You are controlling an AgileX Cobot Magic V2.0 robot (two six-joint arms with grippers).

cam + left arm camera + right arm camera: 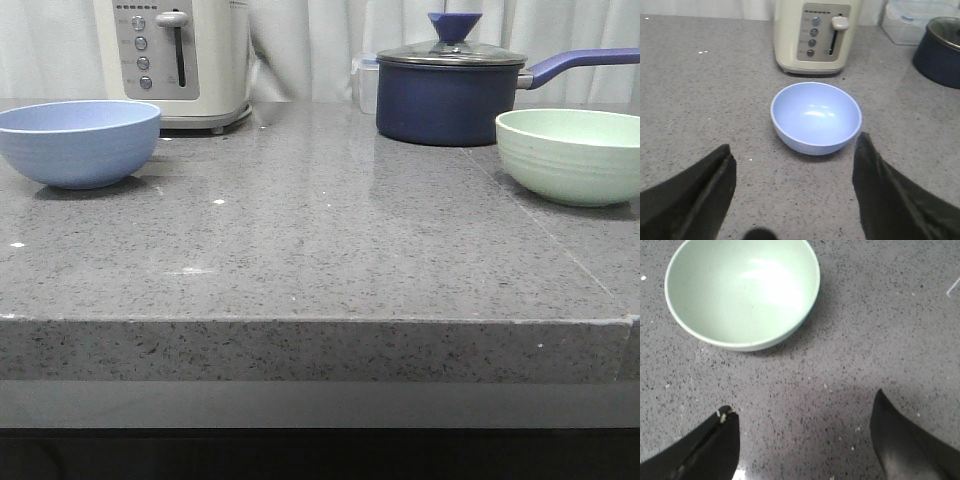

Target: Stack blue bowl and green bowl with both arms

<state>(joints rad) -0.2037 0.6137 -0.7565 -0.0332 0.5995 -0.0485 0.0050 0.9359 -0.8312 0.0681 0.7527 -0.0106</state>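
Grey speckled stone makes up the countertop (pixel 330 240), polished enough to throw soft reflections, with a thick squared front edge. On my front feed the blue bowl (pixel 78 142) sits at the far left of the counter, upright, mouth up, matte and smooth-sided. The green bowl (pixel 570 155) sits at the far right, also upright and mouth up, pale mint with faint horizontal ridges and a lighter rim. The two are well apart, and both are round, so I can give no long axis for either.

Behind the blue bowl stands a cream toaster (pixel 175 60) with a grey control panel, buttons and a lever. Behind the green bowl is a dark navy saucepan (pixel 445 100) under a glass lid with a blue knob, its handle reaching toward the right.

From my left wrist camera, the left gripper (pixel 795 165) hangs over the counter with its black fingers spread wide, nothing between them, the blue bowl just beyond the tips and the toaster behind it. From my right wrist camera, the right gripper (pixel 805 420) is likewise spread wide and holding nothing, bare stone between its fingers, the green bowl ahead of it and off toward one finger's side.
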